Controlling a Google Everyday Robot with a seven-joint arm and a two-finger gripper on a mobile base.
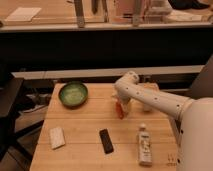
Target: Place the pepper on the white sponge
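We are looking down on a wooden desk, and the white arm is reaching in from the right edge of the view and bending downward at its wrist. The gripper is pointing down at the desk near the middle of the view, and it is sitting right over the pepper. The pepper is showing as a small orange-red sliver directly beneath the gripper, its lower end poking out toward us. We are not able to tell whether the gripper is spread, pressed together or pinching the pepper, because the wrist is covering that spot. Nor are we able to tell whether the pepper is lying on the wood or hanging just above it.

The white sponge is lying flat on the desk well apart from the gripper, to its left and nearer to us, close to the desk's front left corner. A black block is lying nearer to us than the gripper and slightly to its left, apart from the sponge. A green bowl is standing to the gripper's left and a little farther back. A white bottle is lying on its side to the gripper's right and nearer to us, close beside the arm.
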